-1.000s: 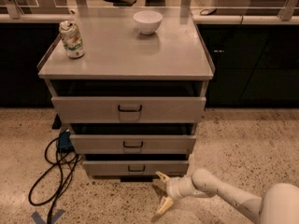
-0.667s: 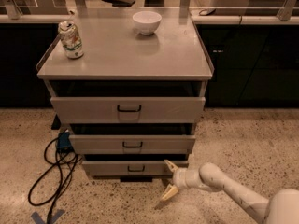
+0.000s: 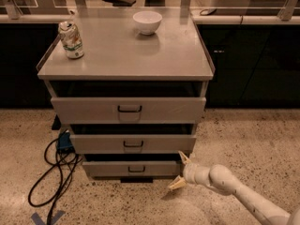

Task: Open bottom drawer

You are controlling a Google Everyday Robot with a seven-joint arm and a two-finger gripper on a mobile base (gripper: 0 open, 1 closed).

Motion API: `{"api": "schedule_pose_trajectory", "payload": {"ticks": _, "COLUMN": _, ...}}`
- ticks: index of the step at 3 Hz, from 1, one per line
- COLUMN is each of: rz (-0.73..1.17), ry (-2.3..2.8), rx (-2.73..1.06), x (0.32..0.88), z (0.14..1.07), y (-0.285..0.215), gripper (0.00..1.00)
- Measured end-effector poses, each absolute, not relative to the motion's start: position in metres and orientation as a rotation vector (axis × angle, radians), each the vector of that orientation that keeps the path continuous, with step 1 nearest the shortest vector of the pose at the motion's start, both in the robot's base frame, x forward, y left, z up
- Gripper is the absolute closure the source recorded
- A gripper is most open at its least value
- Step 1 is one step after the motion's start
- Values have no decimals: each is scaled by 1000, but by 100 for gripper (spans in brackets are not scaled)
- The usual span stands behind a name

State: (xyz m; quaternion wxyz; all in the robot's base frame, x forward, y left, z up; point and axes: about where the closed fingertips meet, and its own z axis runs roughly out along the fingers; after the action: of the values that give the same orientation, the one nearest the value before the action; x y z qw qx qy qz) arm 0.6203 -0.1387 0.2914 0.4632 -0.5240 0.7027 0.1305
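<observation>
The bottom drawer (image 3: 112, 168) is the narrowest grey front of three in a grey metal cabinet, with a small black pull handle (image 3: 136, 169) at its centre. It stands slightly pulled out, with a dark gap above it. My gripper (image 3: 181, 170) is open at the drawer's right end, low near the floor. One pale fingertip (image 3: 183, 157) points up by the drawer's upper right corner and the other points down-left towards the floor. The white arm (image 3: 234, 187) comes in from the lower right.
The middle drawer (image 3: 133, 143) and top drawer (image 3: 128, 109) sit above. A crushed can (image 3: 71, 40) and a white bowl (image 3: 147, 22) stand on the cabinet top (image 3: 126, 50). Black cables (image 3: 51, 172) and a blue box (image 3: 64, 142) lie on the speckled floor at the left.
The gripper has moved up and to the right, from the floor below the drawer's front to its right end. The view has not shifted.
</observation>
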Motion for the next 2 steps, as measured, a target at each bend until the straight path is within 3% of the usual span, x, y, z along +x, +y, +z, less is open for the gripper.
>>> {"api": "schedule_pose_trajectory", "payload": {"ticks": 2, "rz": 339, "ry": 1745, "rx": -1322, "x": 621, "z": 281, "y": -131, "gripper": 0}}
